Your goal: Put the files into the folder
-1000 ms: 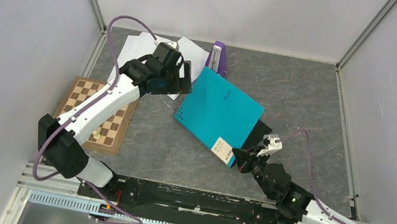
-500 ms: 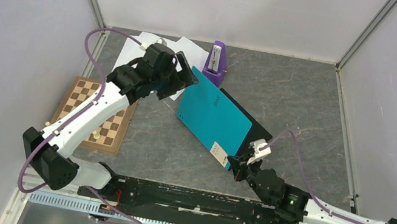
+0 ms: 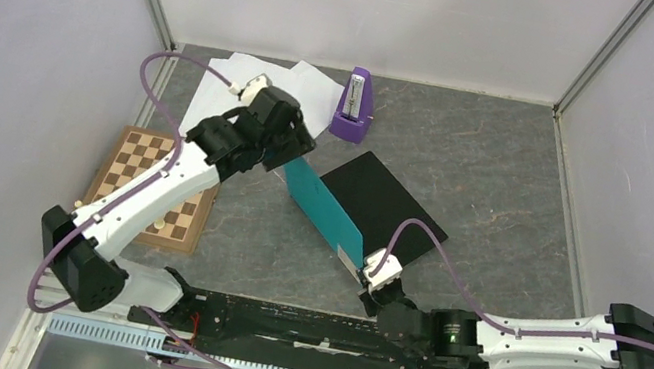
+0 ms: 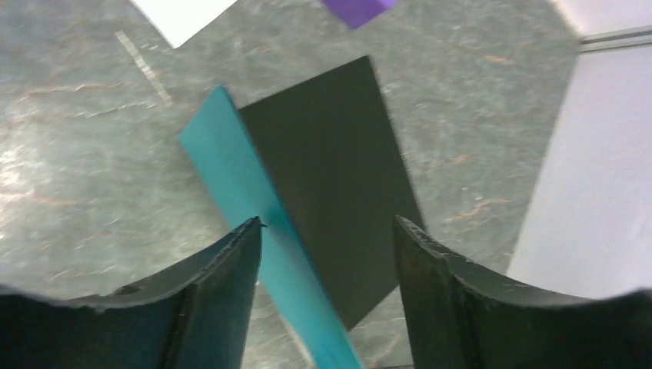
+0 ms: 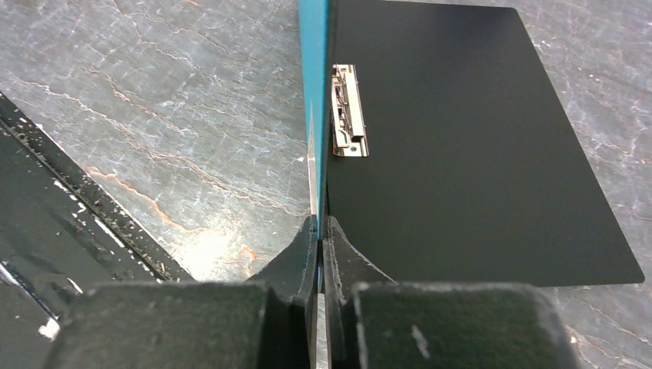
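Observation:
The folder (image 3: 326, 213) lies half open in the middle of the table. Its teal cover (image 5: 313, 92) stands on edge, and the black inside (image 3: 390, 206) with the metal spine clip (image 5: 347, 108) lies flat. My right gripper (image 5: 319, 223) is shut on the cover's near corner. Above the cover's far end hovers my left gripper (image 4: 329, 231), open, with the teal cover (image 4: 254, 184) showing below, close by the left fingertip. The files (image 3: 229, 81), white sheets, lie at the far left behind the left arm.
A purple metronome (image 3: 353, 108) stands just behind the folder. A brown chessboard (image 3: 154, 190) lies at the left under the left arm. Booth walls close in the table on three sides.
My right gripper has swung the teal cover up from flat to standing, uncovering the black inside. The left gripper stayed nearly in place above the cover's far end, jaws narrowing a little.

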Tool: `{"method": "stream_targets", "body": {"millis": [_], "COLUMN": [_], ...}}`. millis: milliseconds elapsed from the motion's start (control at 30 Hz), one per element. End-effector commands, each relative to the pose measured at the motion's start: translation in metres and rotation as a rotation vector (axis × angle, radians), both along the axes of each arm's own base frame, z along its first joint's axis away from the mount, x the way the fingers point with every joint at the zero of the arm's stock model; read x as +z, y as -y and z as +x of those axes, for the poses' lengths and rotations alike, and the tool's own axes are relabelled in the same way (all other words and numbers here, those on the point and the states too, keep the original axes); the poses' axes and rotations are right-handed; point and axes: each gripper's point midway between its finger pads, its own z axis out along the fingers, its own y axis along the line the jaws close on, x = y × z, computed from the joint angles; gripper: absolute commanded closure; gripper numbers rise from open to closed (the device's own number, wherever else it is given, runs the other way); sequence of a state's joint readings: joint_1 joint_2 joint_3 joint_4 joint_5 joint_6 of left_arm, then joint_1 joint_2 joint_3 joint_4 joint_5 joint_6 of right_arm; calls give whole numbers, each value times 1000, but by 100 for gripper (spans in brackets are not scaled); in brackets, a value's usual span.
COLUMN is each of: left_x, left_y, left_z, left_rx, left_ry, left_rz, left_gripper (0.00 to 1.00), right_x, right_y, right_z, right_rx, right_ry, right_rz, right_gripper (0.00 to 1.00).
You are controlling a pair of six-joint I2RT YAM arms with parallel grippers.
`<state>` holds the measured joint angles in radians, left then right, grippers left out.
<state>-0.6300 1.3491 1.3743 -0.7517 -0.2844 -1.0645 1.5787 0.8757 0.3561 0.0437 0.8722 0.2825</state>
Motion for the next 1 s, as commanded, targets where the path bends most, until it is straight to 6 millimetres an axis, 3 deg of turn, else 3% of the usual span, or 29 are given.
{"method": "stream_targets", "body": {"millis": [0, 100, 133, 200, 233, 267, 333, 433, 533, 633, 733, 867, 967], "left_x": [-13, -22, -23, -26, -29, -30, -36, -43, -48, -58, -69, -78, -85], "left_y": [-32, -38, -39, -43, -44, -43, -38, -29, -10, -6, -17, -37, -56], "left_z": [-22, -32, -34, -40, -43, -45, -52, -59, -61, -54, -36, -11, 0], "left_rx": [59, 28, 3, -50, -84, -133, -231, -351, -472, -511, -485, -451, -423], "left_ry": [1, -4, -2, 2, 7, 21, 47, 90, 182, 209, 183, 127, 72], "left_rz": [70, 102, 118, 163, 181, 199, 212, 203, 149, 167, 256, 307, 368], "left_gripper": [37, 56, 63, 75, 76, 81, 86, 88, 88, 89, 90, 90, 92], "right_x": [23, 24, 24, 25, 28, 28, 36, 53, 69, 76, 60, 22, 3], "right_y": [-2, -7, -11, -19, -24, -24, -29, -31, -33, -37, -30, -11, -1], "right_z": [6, 3, 0, -10, -17, -23, -37, -54, -62, -61, -33, 20, 43], "right_rx": [-51, -25, -3, 73, 120, 160, 255, 366, 416, 405, 248, 41, -42], "right_ry": [56, 50, 41, 22, 8, -4, -37, -69, -85, -90, -103, -223, -273], "right_rz": [10, -5, -9, -15, -2, -15, 16, 62, 94, 106, 51, -3, -28], "right_gripper": [100, 99, 90, 58, 42, 32, 18, 7, 2, 2, 2, 2, 3]}}
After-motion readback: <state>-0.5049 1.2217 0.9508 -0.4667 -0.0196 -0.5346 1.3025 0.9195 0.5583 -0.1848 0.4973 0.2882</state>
